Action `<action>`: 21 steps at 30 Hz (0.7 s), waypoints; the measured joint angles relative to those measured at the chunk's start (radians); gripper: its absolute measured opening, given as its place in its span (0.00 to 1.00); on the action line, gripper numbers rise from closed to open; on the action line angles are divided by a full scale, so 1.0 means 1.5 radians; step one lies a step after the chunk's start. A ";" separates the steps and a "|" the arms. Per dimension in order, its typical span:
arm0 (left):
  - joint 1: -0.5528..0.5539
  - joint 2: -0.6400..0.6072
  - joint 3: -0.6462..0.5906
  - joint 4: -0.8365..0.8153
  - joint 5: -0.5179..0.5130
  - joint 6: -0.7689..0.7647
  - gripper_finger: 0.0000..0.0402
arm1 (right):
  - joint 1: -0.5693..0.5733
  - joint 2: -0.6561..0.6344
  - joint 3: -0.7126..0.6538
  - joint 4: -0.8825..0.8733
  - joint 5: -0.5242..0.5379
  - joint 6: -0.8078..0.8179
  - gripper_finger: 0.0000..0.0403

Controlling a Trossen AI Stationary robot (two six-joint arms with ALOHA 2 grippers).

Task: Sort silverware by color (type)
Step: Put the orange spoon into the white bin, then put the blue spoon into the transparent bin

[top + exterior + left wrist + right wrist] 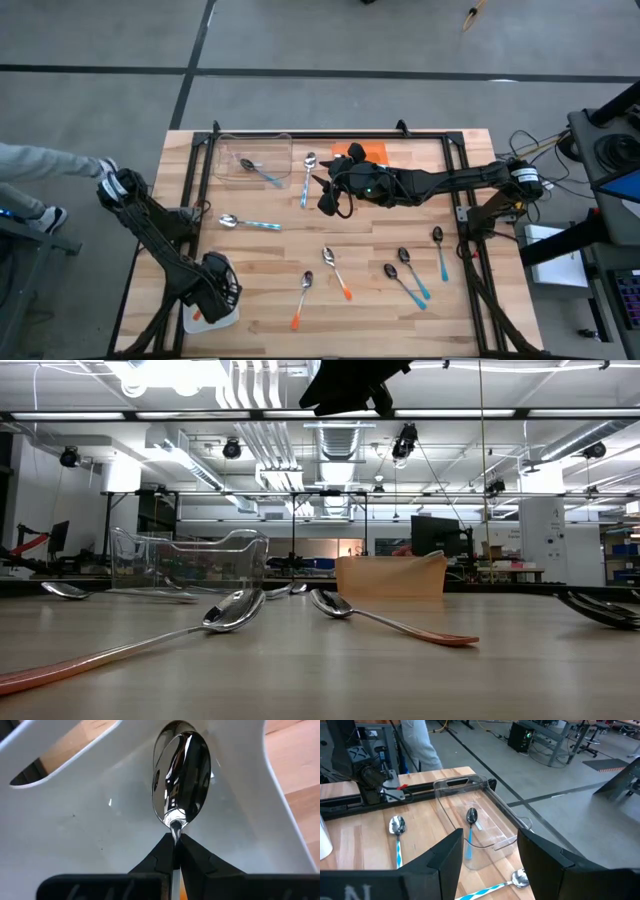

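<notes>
left tool (176, 851) clamps spoon (180, 775) over white tray (75, 820) | clear bin (485, 815) holds blue-handled spoon (471, 820)

table: your wooden table (270, 260) carries every container | bins: clear plastic bin (252, 158) at far left, orange bin (368, 152) at far centre, white tray (212, 318) at near left | beyond: person (45, 165) stands left of your table

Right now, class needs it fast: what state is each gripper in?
Left gripper: shut on a spoon over the white tray.
Right gripper: open, empty, near the clear bin.
</notes>
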 joint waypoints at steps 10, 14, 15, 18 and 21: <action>0.000 0.000 0.000 0.005 0.017 0.001 0.04 | 0.000 0.000 0.000 0.000 0.000 -0.001 0.44; 0.000 -0.001 0.000 0.007 0.017 0.000 0.09 | 0.000 0.000 0.000 -0.001 0.000 -0.001 0.44; 0.000 -0.003 0.000 0.007 0.017 0.001 0.10 | 0.000 0.000 0.000 -0.001 0.000 -0.001 0.44; 0.000 -0.008 0.000 0.008 0.020 0.006 0.14 | 0.000 0.000 0.000 -0.001 0.000 -0.002 0.44; 0.000 -0.024 0.003 0.008 0.031 0.020 0.17 | 0.000 0.000 0.000 -0.005 0.000 -0.002 0.44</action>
